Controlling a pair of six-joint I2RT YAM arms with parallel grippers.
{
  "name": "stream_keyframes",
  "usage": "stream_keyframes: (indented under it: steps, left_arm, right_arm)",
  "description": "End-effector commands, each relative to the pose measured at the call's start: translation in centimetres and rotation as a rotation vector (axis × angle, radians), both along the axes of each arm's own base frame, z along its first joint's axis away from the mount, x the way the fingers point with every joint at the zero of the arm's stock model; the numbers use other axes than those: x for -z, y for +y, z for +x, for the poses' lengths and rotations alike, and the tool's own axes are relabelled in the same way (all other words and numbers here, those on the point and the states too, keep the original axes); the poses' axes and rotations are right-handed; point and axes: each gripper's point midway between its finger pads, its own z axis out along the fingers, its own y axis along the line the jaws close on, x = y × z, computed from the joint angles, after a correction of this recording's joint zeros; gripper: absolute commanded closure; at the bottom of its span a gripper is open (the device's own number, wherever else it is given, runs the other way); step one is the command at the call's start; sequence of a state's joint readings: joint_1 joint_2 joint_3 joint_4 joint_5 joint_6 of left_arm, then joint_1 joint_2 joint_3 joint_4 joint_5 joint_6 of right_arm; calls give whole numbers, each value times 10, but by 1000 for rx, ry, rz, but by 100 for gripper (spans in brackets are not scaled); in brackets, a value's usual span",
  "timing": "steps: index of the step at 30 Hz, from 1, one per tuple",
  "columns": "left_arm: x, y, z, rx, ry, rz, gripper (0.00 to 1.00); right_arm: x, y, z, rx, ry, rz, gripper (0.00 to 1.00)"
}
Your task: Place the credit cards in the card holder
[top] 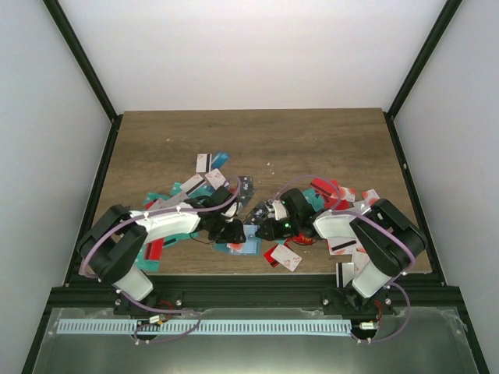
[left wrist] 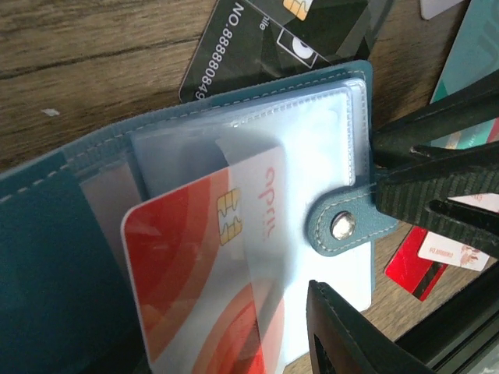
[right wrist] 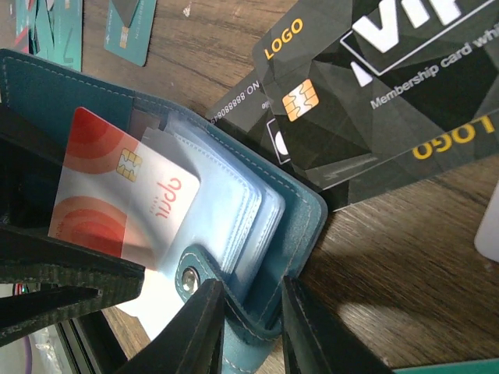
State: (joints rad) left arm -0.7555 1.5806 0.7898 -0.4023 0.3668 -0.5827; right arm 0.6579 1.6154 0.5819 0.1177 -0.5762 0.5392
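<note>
Fingers of the right gripper (right wrist: 251,292) are closed on one edge of the dull teal-blue folding card holder (right wrist: 304,210). One finger is pressed on each side of its cover, just beside the small clasp tab (right wrist: 191,269) with the silver snap. The holder is open near the middle of the desk's near edge, and its clear plastic pockets (left wrist: 312,132) can be seen inside. A red and white plastic credit card with a gold chip (left wrist: 195,257) is tucked partway into one pocket, with the chip end sticking out. The left gripper (right wrist: 117,287) is right beside that card. Its fingers are a little apart and part of the holder is seen between them. Black plastic cards with gold chips (right wrist: 351,117) are partly covered by the holder. More red, teal-green and white cards (top: 214,178) are scattered over the brown wooden desk (top: 257,140) toward both side edges.
</note>
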Motion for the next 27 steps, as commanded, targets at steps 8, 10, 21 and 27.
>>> stream_keyframes:
  steps: [8, 10, 21, 27]
  left_arm:
    - [-6, 6, 3, -70, 16, 150, 56]
    - [-10, 11, 7, -67, -8, 182, 53]
    - [-15, 18, 7, -17, -8, 254, 38]
    - [-14, 21, 3, -10, 9, 265, 36]
  right_arm:
    - [23, -10, -12, -6, 67, -84, 76]
    - [23, -10, -12, -7, 66, -84, 77]
    - [22, -11, -14, -19, 63, -80, 77]
    - [21, -10, -14, -22, 63, -75, 78]
